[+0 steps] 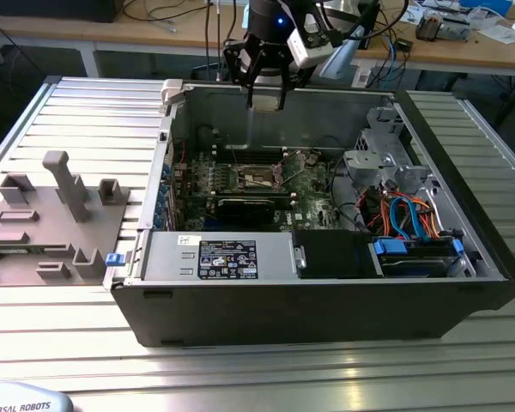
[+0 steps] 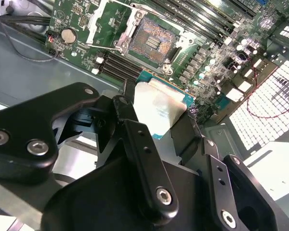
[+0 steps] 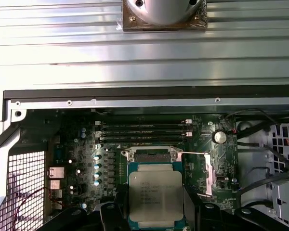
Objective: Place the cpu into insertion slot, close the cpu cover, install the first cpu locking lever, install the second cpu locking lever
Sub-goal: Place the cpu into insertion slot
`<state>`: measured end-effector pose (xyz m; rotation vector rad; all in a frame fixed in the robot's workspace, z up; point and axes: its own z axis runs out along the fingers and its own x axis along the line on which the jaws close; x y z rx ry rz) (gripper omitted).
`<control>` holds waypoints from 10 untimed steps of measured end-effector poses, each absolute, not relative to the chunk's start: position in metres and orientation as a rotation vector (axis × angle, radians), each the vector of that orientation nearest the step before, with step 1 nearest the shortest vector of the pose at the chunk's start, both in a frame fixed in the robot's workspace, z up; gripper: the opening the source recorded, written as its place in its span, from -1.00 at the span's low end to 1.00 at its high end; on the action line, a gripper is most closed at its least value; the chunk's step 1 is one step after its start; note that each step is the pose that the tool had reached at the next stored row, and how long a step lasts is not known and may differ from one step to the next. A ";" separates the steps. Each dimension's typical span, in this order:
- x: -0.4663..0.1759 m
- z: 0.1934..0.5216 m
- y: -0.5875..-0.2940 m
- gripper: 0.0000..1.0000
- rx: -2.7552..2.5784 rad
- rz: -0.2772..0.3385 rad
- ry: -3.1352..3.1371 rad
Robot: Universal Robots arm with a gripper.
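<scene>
The gripper hangs over the far side of the open computer case, its jaws drawn in on two opposite edges of the cpu, which sits flat between them with its silver top towards the first wrist camera. The chip is well above the motherboard and apart from the insertion slot, whose bare contact field lies open in the second wrist view. What looks like the cpu cover stands swung up beside the slot, with a thin wire lever near it. The main risk, as I judge it, is a descent that is a little off square or tilted: one corner would land first on the fine contacts and bend them. The hold is only on thin edges, so a slight slip or twist in the jaws could turn the chip out of line with the slot's frame. The fingers are wider than the chip and could catch the raised cover or the lever on the way down.
</scene>
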<state>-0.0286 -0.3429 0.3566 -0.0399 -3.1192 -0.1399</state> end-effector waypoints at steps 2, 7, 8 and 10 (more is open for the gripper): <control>-0.029 0.356 -0.343 0.08 -0.040 -0.140 -3.119; -0.029 0.355 -0.343 0.08 -0.040 -0.140 -3.119; -0.029 0.355 -0.343 0.08 -0.040 -0.140 -3.119; -0.030 0.355 -0.343 0.08 -0.040 -0.140 -3.119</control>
